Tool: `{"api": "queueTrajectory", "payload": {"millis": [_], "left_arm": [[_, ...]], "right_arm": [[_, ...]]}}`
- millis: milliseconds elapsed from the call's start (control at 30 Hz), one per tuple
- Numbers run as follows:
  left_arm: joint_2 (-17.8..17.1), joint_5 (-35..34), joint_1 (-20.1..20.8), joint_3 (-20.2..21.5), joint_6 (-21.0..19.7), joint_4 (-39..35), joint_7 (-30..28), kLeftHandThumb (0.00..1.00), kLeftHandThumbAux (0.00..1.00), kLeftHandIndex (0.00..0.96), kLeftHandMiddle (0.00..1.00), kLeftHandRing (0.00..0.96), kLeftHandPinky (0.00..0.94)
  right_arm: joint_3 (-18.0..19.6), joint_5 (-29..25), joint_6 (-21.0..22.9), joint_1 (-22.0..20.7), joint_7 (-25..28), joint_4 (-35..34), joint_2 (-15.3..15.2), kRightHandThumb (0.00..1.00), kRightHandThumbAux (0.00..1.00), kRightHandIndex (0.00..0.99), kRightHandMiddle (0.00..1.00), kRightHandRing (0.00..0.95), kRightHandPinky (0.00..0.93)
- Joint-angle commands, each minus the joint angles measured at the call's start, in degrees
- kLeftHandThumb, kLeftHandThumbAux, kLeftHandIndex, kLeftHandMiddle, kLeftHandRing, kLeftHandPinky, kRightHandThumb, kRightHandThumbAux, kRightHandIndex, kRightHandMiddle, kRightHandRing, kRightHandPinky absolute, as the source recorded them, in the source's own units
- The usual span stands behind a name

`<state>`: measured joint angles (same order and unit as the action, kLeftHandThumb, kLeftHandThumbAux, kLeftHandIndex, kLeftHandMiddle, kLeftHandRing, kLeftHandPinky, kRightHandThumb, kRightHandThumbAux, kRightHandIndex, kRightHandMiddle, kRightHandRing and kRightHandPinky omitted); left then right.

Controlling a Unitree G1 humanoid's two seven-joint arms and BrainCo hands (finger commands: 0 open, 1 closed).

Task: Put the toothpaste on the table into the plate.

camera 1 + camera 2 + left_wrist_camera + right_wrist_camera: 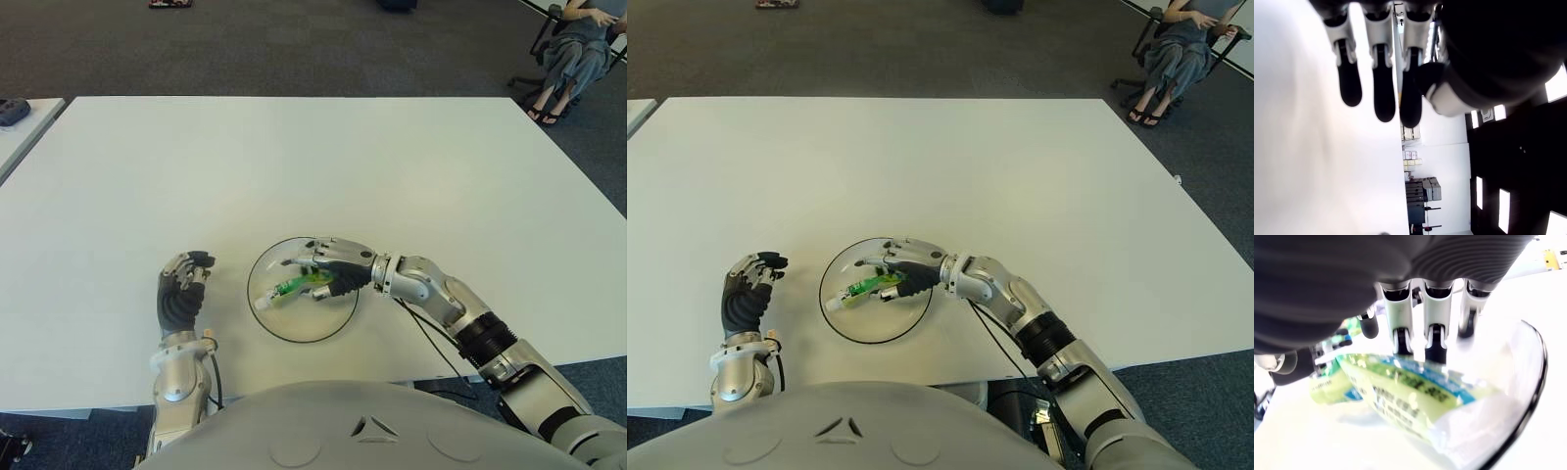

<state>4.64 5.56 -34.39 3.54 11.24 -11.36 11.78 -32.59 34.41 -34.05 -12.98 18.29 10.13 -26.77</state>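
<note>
The right hand [328, 274] reaches over the plate [269, 328], fingers spread open just above the toothpaste [291, 287], which now lies inside. Left hand [183, 289] idles relaxed beside the plate.

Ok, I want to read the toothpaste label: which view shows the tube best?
The right wrist view: the toothpaste fills it, green and blue print facing the camera, inside the plate under the right hand. Both eye views show it small, partly covered by the fingers. The left wrist view shows none.
</note>
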Motion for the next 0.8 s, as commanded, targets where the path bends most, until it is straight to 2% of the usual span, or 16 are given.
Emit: {"api": "queueTrajectory", "payload": {"millis": [33,300,500,567,600,667,767,800], "left_arm": [[0.5,-0.1,0.8,0.1,-1.1,-0.1,0.1,0.713,0.724,0.422,0.445,0.402,0.371],[0.5,0.1,1.1,0.0,0.0,0.4,0.1,0.713,0.723,0.422,0.447,0.402,0.389],[0.5,0.5,1.3,0.1,0.9,0.9,0.5,0.712,0.723,0.423,0.454,0.414,0.402],[0.5,0.6,1.4,0.1,1.0,1.1,0.5,0.711,0.722,0.423,0.457,0.419,0.405],[0.5,0.7,1.4,0.1,1.0,1.2,0.5,0.71,0.722,0.423,0.459,0.422,0.406],[0.5,0.7,1.5,0.1,1.1,1.2,0.6,0.709,0.723,0.423,0.461,0.425,0.407],[0.5,1.2,1.5,0.0,1.1,1.1,0.7,0.709,0.722,0.423,0.464,0.431,0.414],[0.5,1.3,1.5,0.0,1.1,1.1,0.7,0.709,0.722,0.423,0.466,0.435,0.416]], "right_arm": [[1.5,-2.6,-2.3,0.3,-0.7,0.6,0.2,0.441,0.153,0.0,0.0,0.0,0.0],[4.8,-10.0,-4.6,1.2,0.7,-1.0,-0.1,0.441,0.147,0.0,0.0,0.0,0.0],[7.0,-17.4,-2.8,3.1,2.3,-1.4,1.5,0.423,0.174,0.0,0.0,0.0,0.0],[8.0,-21.2,-1.6,4.1,3.2,-1.4,2.2,0.39,0.209,0.0,0.0,0.0,0.0],[8.4,-22.7,-1.0,4.5,3.6,-1.5,2.5,0.342,0.25,0.0,0.0,0.0,0.0],[8.9,-24.1,-0.4,5.0,4.3,-1.7,2.9,0.291,0.292,0.0,0.0,0.0,0.0],[11.0,-28.2,3.4,7.0,3.4,-2.5,5.6,0.231,0.341,0.0,0.0,0.0,0.022],[11.6,-29.1,4.3,7.5,3.1,-2.6,6.3,0.191,0.389,0.0,0.0,0.0,0.05]]}}
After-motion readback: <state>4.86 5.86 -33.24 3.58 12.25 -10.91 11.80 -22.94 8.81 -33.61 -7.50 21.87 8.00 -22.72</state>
